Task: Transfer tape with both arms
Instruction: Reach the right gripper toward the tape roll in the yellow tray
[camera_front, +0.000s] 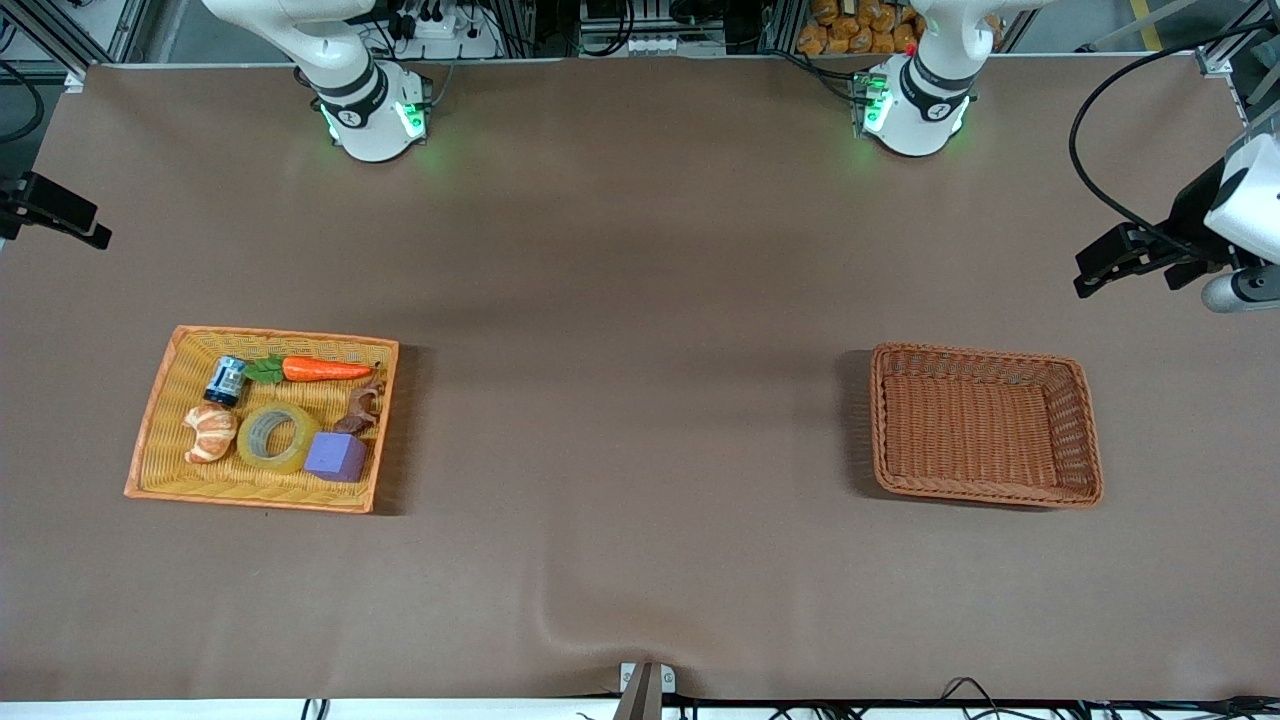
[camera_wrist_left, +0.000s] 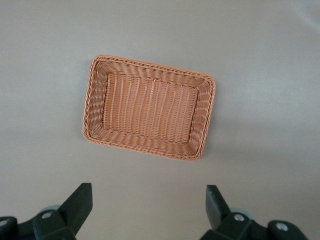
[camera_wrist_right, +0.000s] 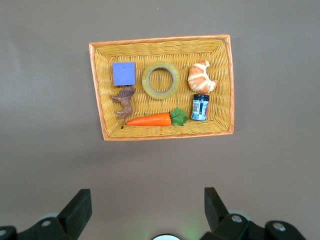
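The tape (camera_front: 252, 447) is a yellowish ring lying flat in the orange-rimmed yellow basket (camera_front: 290, 338) at the right arm's end of the table, between a croissant and a purple cube. It also shows in the right wrist view (camera_wrist_right: 146, 80). My right gripper (camera_wrist_right: 148, 200) is open and empty, held high over the bare table between its base and that basket. My left gripper (camera_wrist_left: 149, 200) is open and empty, held high over the table beside the brown basket (camera_wrist_left: 150, 64). In the front view its black fingers (camera_front: 1100, 262) show at the edge.
The yellow basket (camera_wrist_right: 160, 44) also holds a croissant (camera_front: 210, 432), a purple cube (camera_front: 336, 456), a carrot (camera_front: 325, 370), a small can (camera_front: 226, 381) and a brown toy animal (camera_front: 362, 408). The brown basket (camera_front: 985, 352) at the left arm's end holds nothing.
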